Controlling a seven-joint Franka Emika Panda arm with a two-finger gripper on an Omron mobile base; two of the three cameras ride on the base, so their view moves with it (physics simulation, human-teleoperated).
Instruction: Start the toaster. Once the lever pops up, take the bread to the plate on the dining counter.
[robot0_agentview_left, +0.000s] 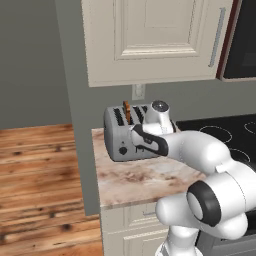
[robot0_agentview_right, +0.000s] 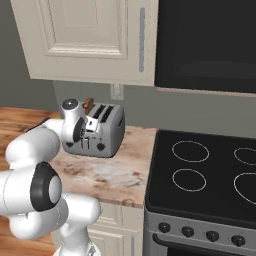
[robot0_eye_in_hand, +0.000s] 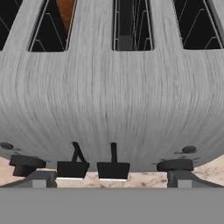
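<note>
The grey-silver toaster (robot0_agentview_left: 122, 135) stands at the back of a narrow marbled counter (robot0_agentview_left: 140, 180). The bread (robot0_agentview_left: 127, 111) sticks up from one of its left slots, brown crust showing (robot0_agentview_right: 88, 104). My gripper (robot0_agentview_right: 86, 144) hangs open just in front of the toaster's face (robot0_agentview_right: 102, 132), pointing down, with nothing between its fingers. In the hand view I look down over the toaster top (robot0_eye_in_hand: 112, 87). Its two black levers (robot0_eye_in_hand: 113, 169) lie between my spread fingertips (robot0_eye_in_hand: 183, 178), the round knobs by the tips, and the bread (robot0_eye_in_hand: 65, 8) sits in a slot at the upper left. The plate and the dining counter are out of view.
A black glass cooktop (robot0_agentview_right: 205, 170) adjoins the counter on the right. Cream wall cabinets (robot0_agentview_left: 150, 40) and a dark appliance (robot0_agentview_right: 205, 45) hang overhead. A wall outlet (robot0_agentview_left: 138, 91) is behind the toaster. Wooden floor (robot0_agentview_left: 40, 175) lies left of the counter's end.
</note>
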